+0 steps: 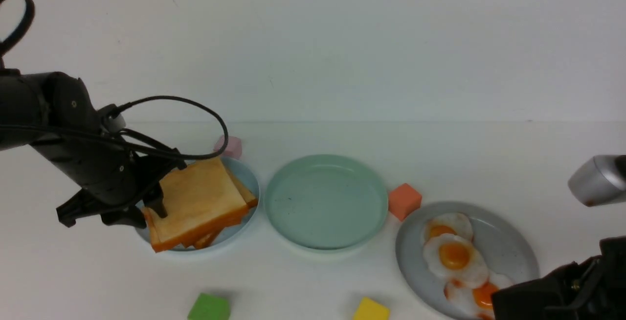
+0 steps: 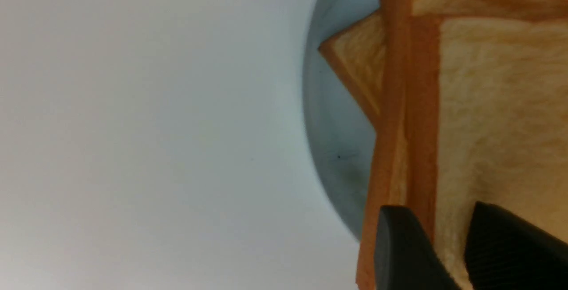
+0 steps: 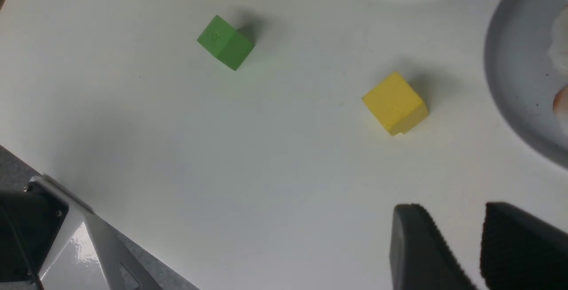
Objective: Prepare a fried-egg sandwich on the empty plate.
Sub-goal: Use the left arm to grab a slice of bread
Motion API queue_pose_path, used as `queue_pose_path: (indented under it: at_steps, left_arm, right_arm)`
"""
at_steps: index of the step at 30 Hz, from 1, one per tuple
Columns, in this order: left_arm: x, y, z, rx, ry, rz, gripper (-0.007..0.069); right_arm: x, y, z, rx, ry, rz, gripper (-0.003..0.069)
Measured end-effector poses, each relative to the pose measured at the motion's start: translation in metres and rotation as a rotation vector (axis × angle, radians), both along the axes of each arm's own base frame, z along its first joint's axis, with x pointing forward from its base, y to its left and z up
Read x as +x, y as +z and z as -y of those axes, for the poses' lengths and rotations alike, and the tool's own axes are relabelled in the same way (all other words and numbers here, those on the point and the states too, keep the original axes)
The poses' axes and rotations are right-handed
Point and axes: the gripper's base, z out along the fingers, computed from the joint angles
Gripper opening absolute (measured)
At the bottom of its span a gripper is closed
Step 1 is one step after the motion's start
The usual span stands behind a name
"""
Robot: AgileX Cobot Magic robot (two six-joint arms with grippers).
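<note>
The mint-green plate (image 1: 326, 201) sits bare at the middle of the white table (image 1: 313, 281). No part of the sandwich is on it.

To that plate's left, nearly touching its rim, is a pale blue plate (image 1: 248, 177) carrying a loose pile of toy toast. The left gripper (image 2: 443, 223) is part open around the edge of the top toast slice (image 1: 200, 197), with one finger over its tan face and the other by the orange-brown crust on the side farthest from the mint-green plate. The slice is tilted and still rests on the lower toast slices (image 1: 208, 239), which lie fanned out beneath it.

To the mint-green plate's right and somewhat nearer the robot is a grey plate (image 1: 513, 246). It holds three overlapping fried eggs (image 1: 455, 254), white with orange yolks. The right gripper (image 3: 461, 223) hangs over bare table on the robot's side of the mint-green plate, beside the grey plate. Its jaws stand apart with nothing between them.

An orange cube (image 1: 404, 201) lies just off the mint-green plate's right rim, between it and the grey plate. A pink cube (image 1: 231, 147) sits beyond the pale blue plate. A green cube (image 1: 209, 307) and a yellow cube (image 1: 371, 309) lie well apart from each other, nearer the robot than the mint-green plate.
</note>
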Motion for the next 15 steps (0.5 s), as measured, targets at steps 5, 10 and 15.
queue_pose_path:
  at_steps: [5, 10, 15]
  left_arm:
    - [0.0024, -0.002, 0.0005, -0.007, 0.007, 0.009, 0.0238]
    - [0.0038, -0.0018, 0.0007, -0.011, 0.012, 0.023, 0.0225]
    - [0.0042, -0.0015, 0.0013, -0.02, 0.017, 0.027, 0.0076]
  right_arm:
    - [-0.0001, 0.0001, -0.0002, 0.003, 0.0, -0.001, 0.0241]
    - [-0.0001, 0.0001, -0.0002, 0.004, 0.0, -0.002, 0.0241]
    - [-0.0001, 0.0001, -0.0002, 0.004, 0.0, -0.002, 0.0241]
